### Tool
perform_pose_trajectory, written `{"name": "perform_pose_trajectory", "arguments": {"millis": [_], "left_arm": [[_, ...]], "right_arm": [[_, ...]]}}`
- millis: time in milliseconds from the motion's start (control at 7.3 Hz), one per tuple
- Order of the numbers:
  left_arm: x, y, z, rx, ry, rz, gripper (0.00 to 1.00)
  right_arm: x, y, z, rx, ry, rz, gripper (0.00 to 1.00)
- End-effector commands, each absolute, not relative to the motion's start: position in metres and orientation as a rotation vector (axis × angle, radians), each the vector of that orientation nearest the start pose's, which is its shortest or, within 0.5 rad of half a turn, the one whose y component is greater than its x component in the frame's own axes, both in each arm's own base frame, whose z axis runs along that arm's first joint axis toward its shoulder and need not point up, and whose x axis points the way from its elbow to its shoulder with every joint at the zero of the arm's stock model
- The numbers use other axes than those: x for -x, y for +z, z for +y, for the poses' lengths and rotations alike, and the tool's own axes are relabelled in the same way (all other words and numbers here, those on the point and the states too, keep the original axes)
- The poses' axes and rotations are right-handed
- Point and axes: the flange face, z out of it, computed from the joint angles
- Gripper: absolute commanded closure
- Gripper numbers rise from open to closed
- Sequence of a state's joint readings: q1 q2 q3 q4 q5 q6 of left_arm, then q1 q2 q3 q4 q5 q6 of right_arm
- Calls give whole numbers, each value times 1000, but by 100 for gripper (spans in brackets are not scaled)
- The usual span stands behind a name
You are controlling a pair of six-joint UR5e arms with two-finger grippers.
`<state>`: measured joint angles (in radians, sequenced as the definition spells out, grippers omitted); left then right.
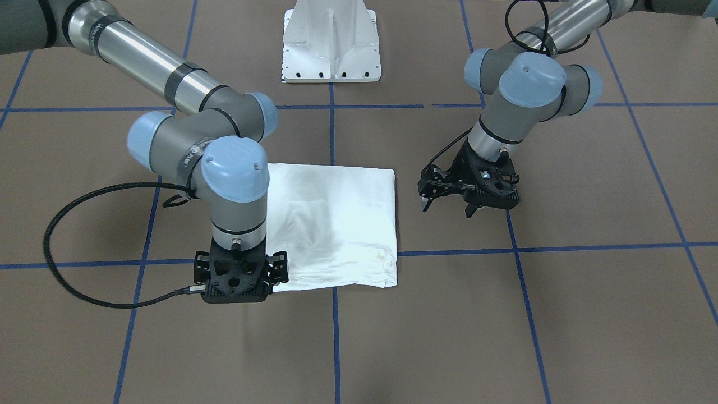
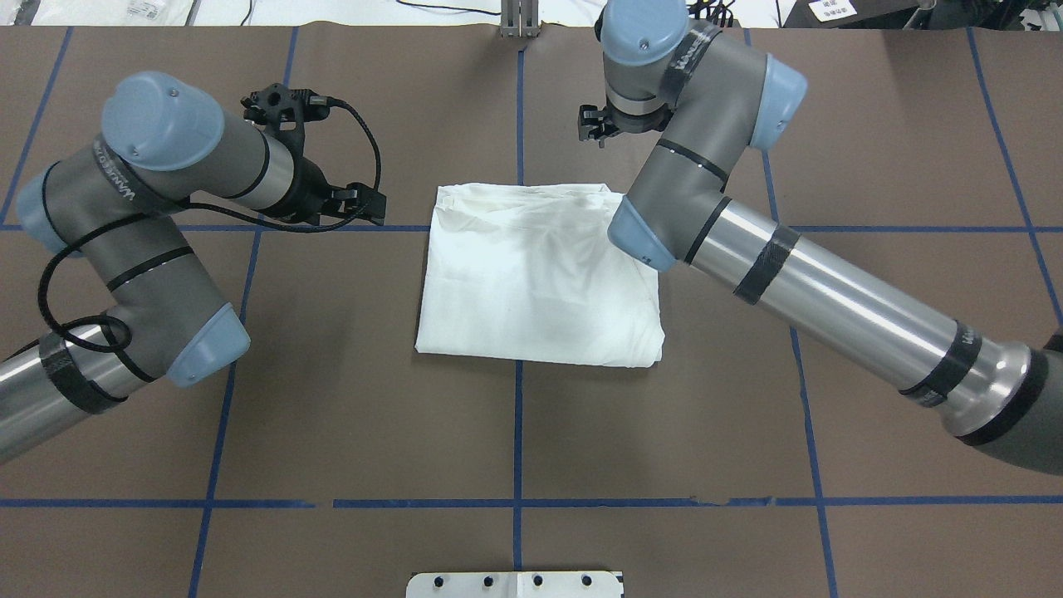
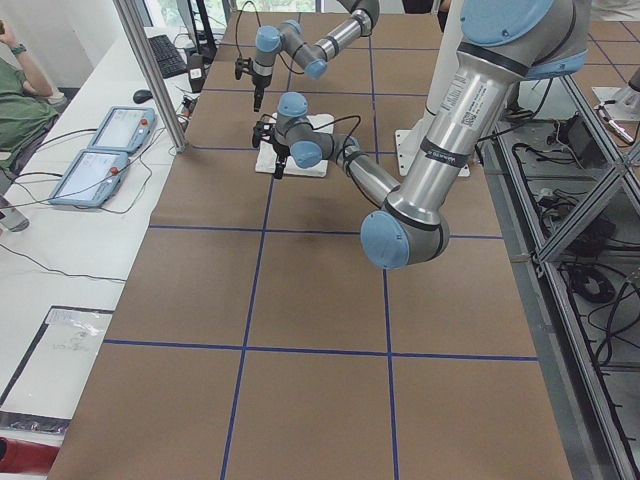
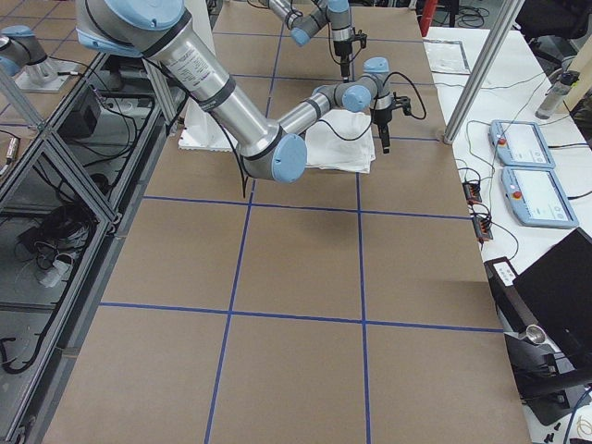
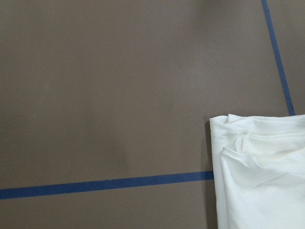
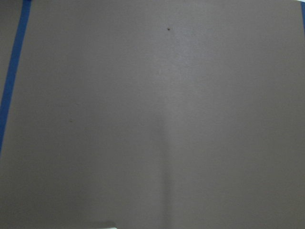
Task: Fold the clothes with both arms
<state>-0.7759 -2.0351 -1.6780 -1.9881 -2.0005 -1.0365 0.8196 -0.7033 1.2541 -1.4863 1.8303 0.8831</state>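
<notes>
T-shirt [image 1: 336, 224], centre frame, likely soft, light, limp | best pinched at corners | left gripper [image 1: 447, 209] spread wide, empty | right gripper [image 1: 238, 280]: spread wide, empty

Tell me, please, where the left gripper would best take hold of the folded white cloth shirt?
Likely at the corner of the folded white cloth shirt nearest the open left gripper. The shirt lies flat, so come down from above at its edge on the robot's left and slide one finger under the layers.
</notes>
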Motion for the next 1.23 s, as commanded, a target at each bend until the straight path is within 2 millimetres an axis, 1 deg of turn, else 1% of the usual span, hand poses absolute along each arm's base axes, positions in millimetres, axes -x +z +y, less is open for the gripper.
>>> {"name": "perform_pose_trajectory", "arguments": {"millis": [0,137,274,411,548,684,821,958,1095], "left_arm": [[-346,313,-506,-296,72,996,0],[-311,321,-504,-317,134,933,0],[-268,333,-504,-348,177,870,0],[-224,366,-500,-376,227,808,0],[-168,407,-500,-397,281,745,0],[-106,446,-495,-402,344,721,0],[-49,484,-480,-403,358,690,0],[-11,520,-455,-372,339,683,0],[22,547,-428,-336,277,700,0]], "right_arm": [[345,279,-654,-206,-127,-655,0],[282,298,-650,-199,-182,-637,0],[227,324,-639,-194,-240,-638,0],[178,360,-624,-186,-285,-657,0],[126,401,-612,-182,-324,-668,0],[71,445,-599,-182,-374,-694,0],[17,489,-577,-180,-387,-728,0],[-17,531,-550,-165,-382,-749,0],[-43,565,-522,-135,-350,-750,0]]}}
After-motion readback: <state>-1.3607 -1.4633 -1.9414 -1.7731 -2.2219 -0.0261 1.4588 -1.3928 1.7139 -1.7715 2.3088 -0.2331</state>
